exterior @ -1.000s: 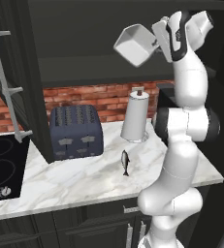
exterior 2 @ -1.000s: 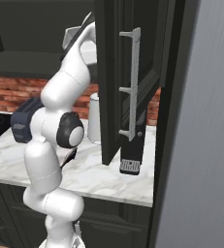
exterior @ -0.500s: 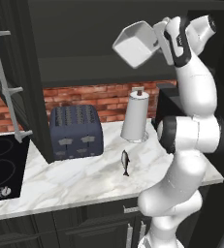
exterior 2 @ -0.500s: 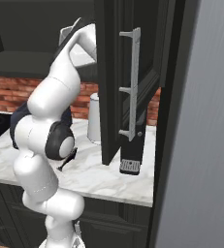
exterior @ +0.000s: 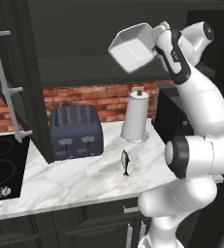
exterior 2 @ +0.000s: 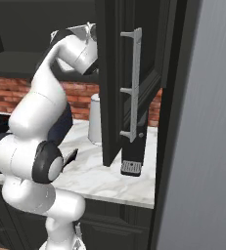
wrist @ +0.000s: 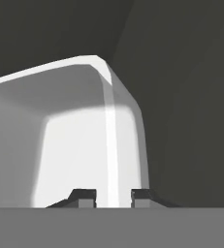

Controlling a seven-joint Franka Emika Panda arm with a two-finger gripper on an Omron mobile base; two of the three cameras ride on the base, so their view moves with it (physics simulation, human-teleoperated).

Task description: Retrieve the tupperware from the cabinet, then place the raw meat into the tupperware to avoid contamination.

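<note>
Left base view, from left to right: an open cabinet (exterior: 16,87) door with a silver bar handle stands at the left edge, above a black cooktop (exterior: 2,169) set into the marble tabletop (exterior: 74,181). Beside the cooktop sits a dark blue toaster (exterior: 76,131) against the red brick wall (exterior: 84,99). Right of the toaster the raw meat (exterior: 125,162), a small dark fish, lies on the tabletop, apart from everything else, with a white paper-towel roll (exterior: 135,116) standing behind it. High above the roll, in front of the dark cabinet opening, the tupperware (exterior: 132,47) hangs in the air, tilted so that its open side faces up and toward the camera. The tool (exterior: 155,38) is clenched on the container's right rim, at the end of the white arm (exterior: 196,126) that rises at the right. In the hand view the two dark fingertips (wrist: 84,196) pinch a thin white wall of the tupperware (wrist: 70,140) between them, dark cabinet behind. In the right base view the second cabinet door (exterior 2: 129,83) stands open beside the arm.
</note>
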